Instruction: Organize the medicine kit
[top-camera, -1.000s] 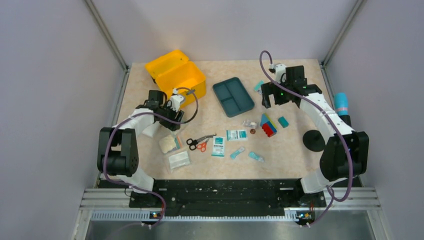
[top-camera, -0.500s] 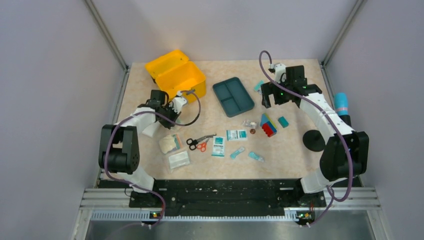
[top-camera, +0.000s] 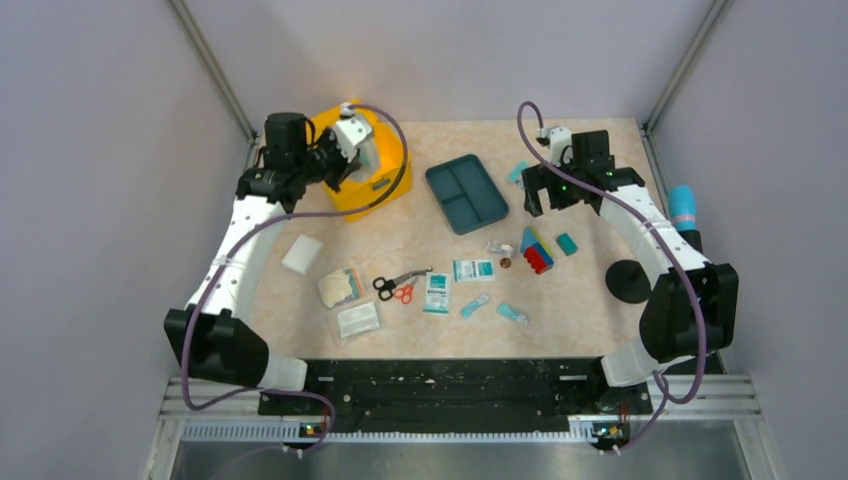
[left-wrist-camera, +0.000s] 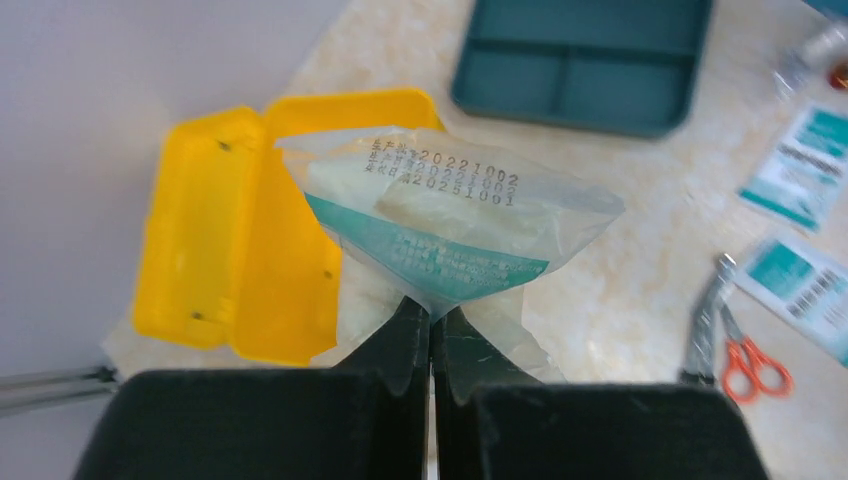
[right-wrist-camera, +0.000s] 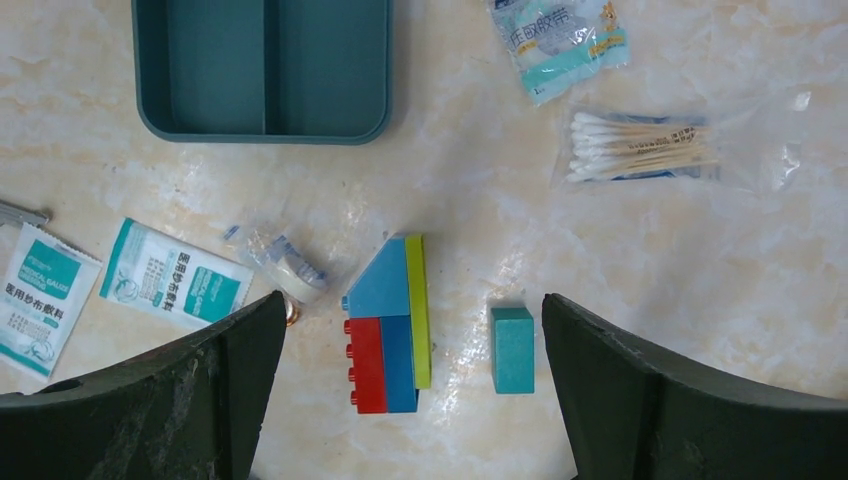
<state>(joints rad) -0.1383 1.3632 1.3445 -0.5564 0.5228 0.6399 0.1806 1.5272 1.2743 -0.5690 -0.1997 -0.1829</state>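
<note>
The medicine kit (top-camera: 382, 190), a bright yellow box with its lid open, stands at the back left; the left wrist view shows it (left-wrist-camera: 250, 250) below and to the left of the fingers. My left gripper (top-camera: 355, 158) hovers over the kit, shut (left-wrist-camera: 432, 312) on the corner of a clear packet with a teal band (left-wrist-camera: 450, 220) that hangs above the box's near rim. My right gripper (top-camera: 545, 200) stands open (right-wrist-camera: 412, 300) above the table at the right, over a stack of coloured blocks (right-wrist-camera: 390, 325), holding nothing.
A dark teal tray (top-camera: 466, 192) lies mid-table. Scissors (top-camera: 398, 287), flat packets (top-camera: 472, 269), a white pad (top-camera: 301, 253), a small teal block (right-wrist-camera: 512, 348) and bagged cotton swabs (right-wrist-camera: 640, 148) are scattered about. A black round base (top-camera: 628, 281) sits at the right edge.
My left gripper shut on the packet, then rose from the table and swung back over the yellow kit. The white pad now shows on the table. The right arm stayed still.
</note>
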